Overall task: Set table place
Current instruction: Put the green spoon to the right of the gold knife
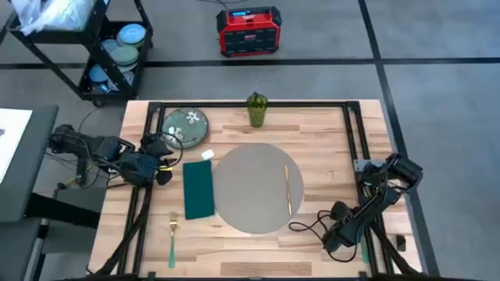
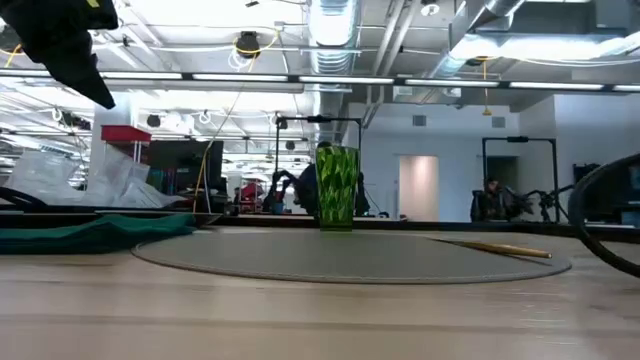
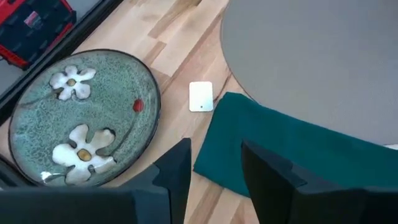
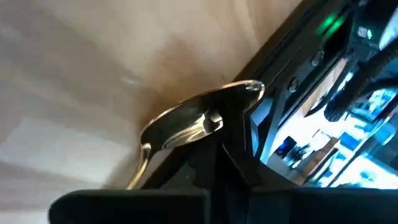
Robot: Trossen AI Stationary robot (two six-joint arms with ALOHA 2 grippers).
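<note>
The round grey placemat [image 1: 254, 188] lies at the centre of the wooden bench [image 1: 312, 133]. A gold utensil [image 1: 287, 190] rests on its right part, and a teal napkin [image 1: 198, 190] touches its left edge. The left pincer [image 3: 214, 171], fingers apart and empty, hovers between the napkin and the floral plate [image 1: 186, 126]. The right pincer [image 4: 214, 134] is closed on a spoon [image 4: 199, 121] at the bench's near right corner.

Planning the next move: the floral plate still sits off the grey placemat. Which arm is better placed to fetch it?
Probably the left. The left gripper hangs open right beside the floral plate, while the right gripper is at the table's opposite corner, beyond the placemat.
</note>
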